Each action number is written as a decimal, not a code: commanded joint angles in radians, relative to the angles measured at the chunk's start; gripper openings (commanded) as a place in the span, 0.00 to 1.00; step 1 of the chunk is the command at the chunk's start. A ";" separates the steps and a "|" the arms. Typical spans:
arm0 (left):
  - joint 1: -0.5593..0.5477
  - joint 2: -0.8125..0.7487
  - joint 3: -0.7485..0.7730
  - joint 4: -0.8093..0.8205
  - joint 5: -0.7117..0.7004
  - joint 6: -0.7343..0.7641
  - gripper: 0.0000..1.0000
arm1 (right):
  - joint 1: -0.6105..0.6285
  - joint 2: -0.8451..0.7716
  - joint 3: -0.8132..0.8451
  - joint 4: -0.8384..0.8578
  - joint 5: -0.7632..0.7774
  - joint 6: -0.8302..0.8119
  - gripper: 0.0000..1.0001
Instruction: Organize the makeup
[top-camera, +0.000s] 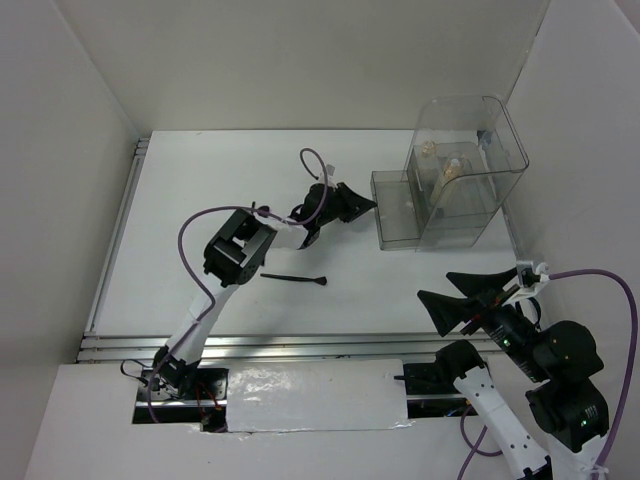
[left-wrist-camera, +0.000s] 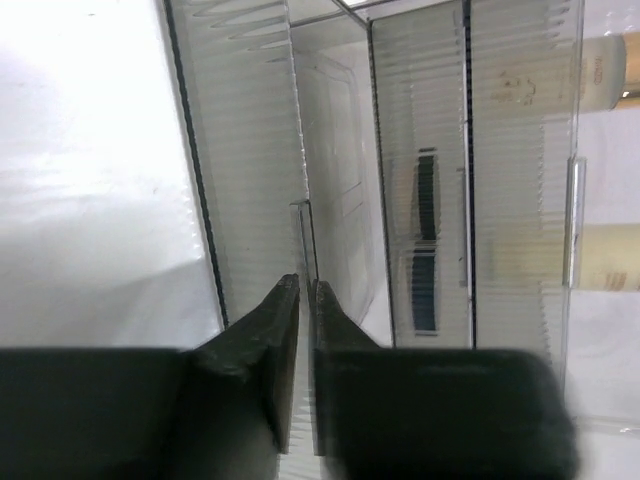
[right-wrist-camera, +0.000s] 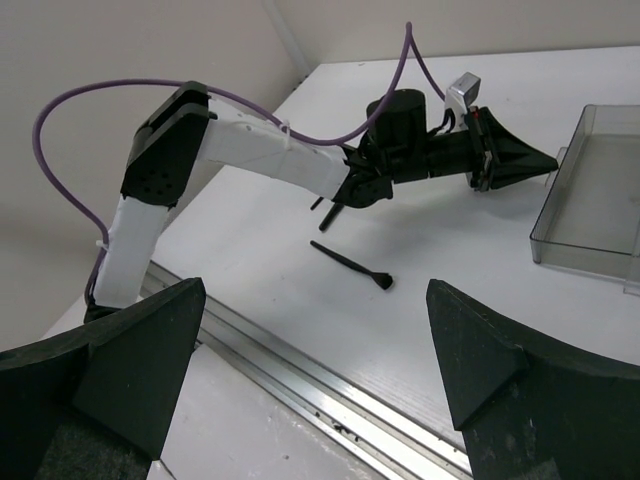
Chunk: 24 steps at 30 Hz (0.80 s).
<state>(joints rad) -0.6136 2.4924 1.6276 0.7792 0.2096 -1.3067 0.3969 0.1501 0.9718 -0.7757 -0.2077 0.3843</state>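
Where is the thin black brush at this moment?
In the top view the brush lies flat on the table, left of centre, close beside the left arm.

Bright, even light is falling from overhead onto the white table (top-camera: 250, 200), leaving only faint, soft shadows on it. Glare is washing out the left of my left wrist view, and the ribbed walls of the clear box (left-wrist-camera: 250, 150) are smearing whatever sits behind them. My left gripper (left-wrist-camera: 306, 284) and right gripper (right-wrist-camera: 315, 288) are blurring dark up close.
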 joint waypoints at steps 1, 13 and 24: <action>0.015 -0.098 -0.046 0.035 -0.039 0.075 0.29 | 0.008 0.009 -0.008 0.047 -0.021 0.005 0.99; 0.015 -0.415 -0.060 -0.520 -0.257 0.362 0.99 | 0.008 0.025 -0.008 0.047 -0.019 0.001 1.00; 0.066 -0.734 -0.150 -1.316 -0.747 0.564 0.99 | 0.007 0.048 -0.030 0.069 -0.064 0.013 1.00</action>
<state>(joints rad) -0.5922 1.7851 1.5391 -0.3069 -0.4141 -0.8375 0.3969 0.1852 0.9394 -0.7631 -0.2409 0.3950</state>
